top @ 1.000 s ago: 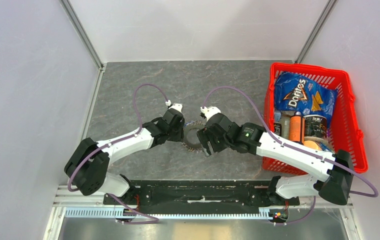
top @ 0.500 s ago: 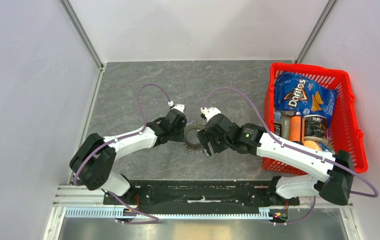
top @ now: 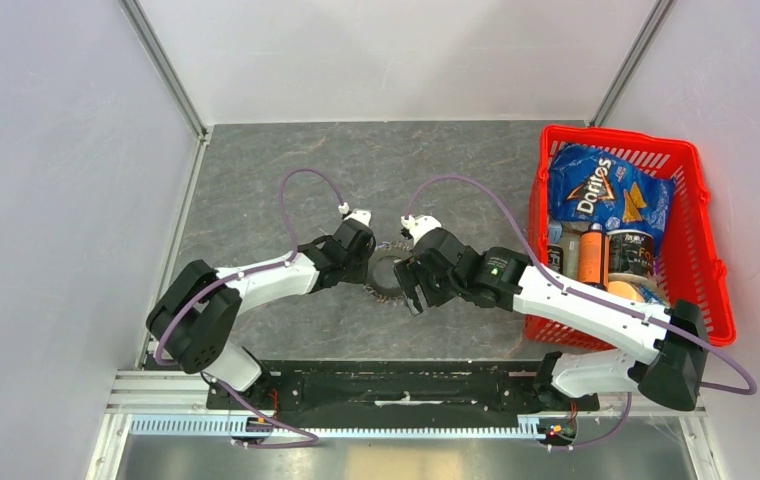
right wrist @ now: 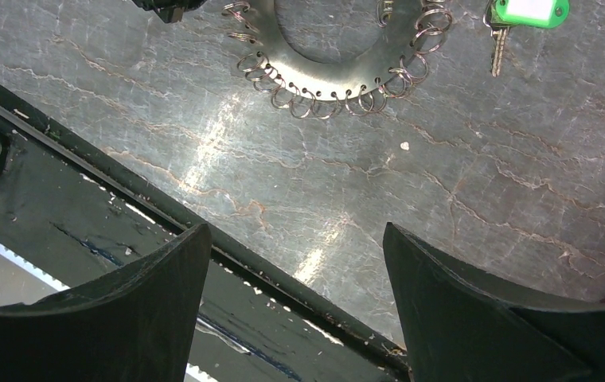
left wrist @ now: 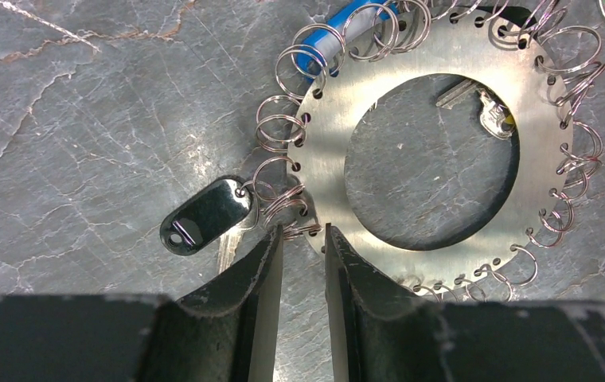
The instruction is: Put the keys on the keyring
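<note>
Threading of black key (left wrist: 206, 216) seems in hand; it lies just left of left gripper (left wrist: 303, 237), nearly together at keyring (left wrist: 542, 159) rim, grip unclear. Right gripper (right wrist: 298, 231) is spread. A loop (left wrist: 282, 129) must be opened next.

The keyring (left wrist: 443, 54) is brushed metal with shiny wire loops. The black key (left wrist: 206, 216) has a glossy plastic head. The table (left wrist: 84, 119) looks smooth, veined, faintly reflective.

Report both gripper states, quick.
Left gripper: jaws nearly together at the keyring rim; grip cannot be told.
Right gripper: open, empty.
</note>
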You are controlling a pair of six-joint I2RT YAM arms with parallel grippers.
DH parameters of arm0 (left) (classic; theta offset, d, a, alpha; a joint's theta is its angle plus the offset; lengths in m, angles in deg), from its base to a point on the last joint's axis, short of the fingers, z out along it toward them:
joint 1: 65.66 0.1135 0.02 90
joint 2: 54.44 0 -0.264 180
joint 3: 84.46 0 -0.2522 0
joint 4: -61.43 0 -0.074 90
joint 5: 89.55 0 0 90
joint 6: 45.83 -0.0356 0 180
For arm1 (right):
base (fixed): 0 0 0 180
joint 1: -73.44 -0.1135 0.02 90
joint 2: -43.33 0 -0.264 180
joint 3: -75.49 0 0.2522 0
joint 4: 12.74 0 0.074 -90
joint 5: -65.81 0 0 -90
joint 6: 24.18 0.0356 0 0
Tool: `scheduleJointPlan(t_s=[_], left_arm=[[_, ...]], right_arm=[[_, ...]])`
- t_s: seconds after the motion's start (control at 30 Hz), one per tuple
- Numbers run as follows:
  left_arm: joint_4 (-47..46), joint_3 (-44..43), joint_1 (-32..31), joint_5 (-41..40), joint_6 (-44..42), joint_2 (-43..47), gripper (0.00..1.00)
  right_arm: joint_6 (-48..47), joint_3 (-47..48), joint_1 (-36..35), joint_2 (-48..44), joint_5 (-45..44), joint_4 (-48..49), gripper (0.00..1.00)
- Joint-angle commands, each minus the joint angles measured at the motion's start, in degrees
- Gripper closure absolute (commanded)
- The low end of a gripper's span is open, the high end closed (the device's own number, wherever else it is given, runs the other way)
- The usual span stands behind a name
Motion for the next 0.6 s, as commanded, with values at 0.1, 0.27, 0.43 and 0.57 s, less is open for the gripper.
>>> scheduleJointPlan(t_s=[0.1,0.27,0.43,0.57], left_arm=[[-3.2,-1.8,-0.1,-3.0,-2.2,0.3,0.68],[-3.1,-2.1,-0.1,-3.0,-2.4,-0.3,0.67],[-3.3,-2.6,-0.1,-2.8,-2.5,-1.6,0.67],[-3.8,-2.9,-0.1,-2.9,-2.7,-2.9,0.66]], right_arm=[[0.5,-0.5,-0.4,-0.9,0.8,1.5,0.13],[0.6,-0.6,-0.4,-0.8,1.2,1.5,0.13],[0.8,-1.0,-0.4,-1.2,1.4,1.5,0.13],[1.0,-1.4,-0.5,-1.4,1.4,1.5,0.13]])
